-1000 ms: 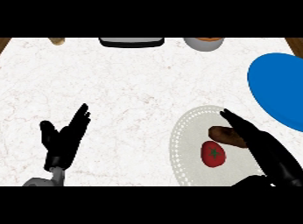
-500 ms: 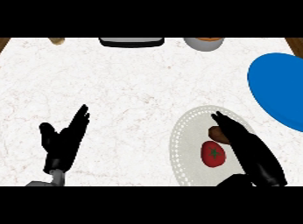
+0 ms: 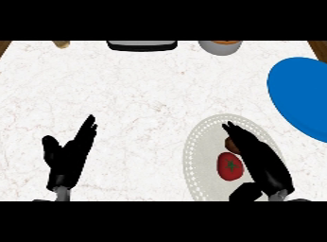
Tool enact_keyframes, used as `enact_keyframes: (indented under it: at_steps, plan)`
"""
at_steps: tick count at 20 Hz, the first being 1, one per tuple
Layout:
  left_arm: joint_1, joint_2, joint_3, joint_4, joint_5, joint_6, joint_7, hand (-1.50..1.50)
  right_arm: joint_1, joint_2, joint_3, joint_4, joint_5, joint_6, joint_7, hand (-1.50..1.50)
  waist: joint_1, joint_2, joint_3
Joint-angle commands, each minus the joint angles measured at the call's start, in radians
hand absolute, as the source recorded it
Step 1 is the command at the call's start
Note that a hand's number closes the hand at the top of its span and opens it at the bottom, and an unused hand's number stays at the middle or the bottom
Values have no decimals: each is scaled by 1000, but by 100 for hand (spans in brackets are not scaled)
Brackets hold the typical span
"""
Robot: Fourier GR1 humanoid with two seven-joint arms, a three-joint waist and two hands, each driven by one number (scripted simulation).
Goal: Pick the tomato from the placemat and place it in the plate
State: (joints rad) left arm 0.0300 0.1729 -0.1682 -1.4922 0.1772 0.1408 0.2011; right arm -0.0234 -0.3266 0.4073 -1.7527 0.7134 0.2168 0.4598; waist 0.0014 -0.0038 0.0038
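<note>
Head view
Tomato (image 3: 230, 166): lying on the white placemat (image 3: 201, 142), in its lower middle part, just left of the right hand.
Tomato, facing: green star-shaped calyx turned up toward the camera; outline slightly taller than wide, long axis running roughly up and down the picture.
Tomato, looks: red, smooth, rounded, small dark green stem mark at its centre.
Placemat: white, round, dotted rim, on the marble counter (image 3: 138, 94); lower edge cut off by the frame.
Right hand (image 3: 258, 158): black, fingers straight and held together, pointing up and to the left, stretched over the placemat's right half; nothing held; edge of the hand just beside the tomato, contact not clear.
Brown item (image 3: 230, 142): small, rounded, on the placemat just above the tomato, mostly hidden by the right hand; kind hard to tell.
Left hand (image 3: 68, 153): black, spread, fingers up and thumb apart, resting at lower left, well apart from the placemat.
Plate (image 3: 309, 97): blue, rounded, at the right edge, partly cut off, nothing visible on it.
Far edge: dark tray-like object (image 3: 141, 45), grey bowl (image 3: 220, 46), small tan item (image 3: 62, 44), all cut off at the top.
</note>
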Motion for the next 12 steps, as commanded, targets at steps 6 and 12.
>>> enact_keyframes:
  at_steps: [6, 12]
  plan:
    - [14, -19, 27, 72, -1, -46, -31, 0, -52, -15, 22, 131, 98, 30, -132, 150, 1, 4, -4]
    - [-12, -36, 49, 94, -28, -50, -18, 0, 7, 5, 12, 101, 174, -11, -176, 150, -3, 3, -4]
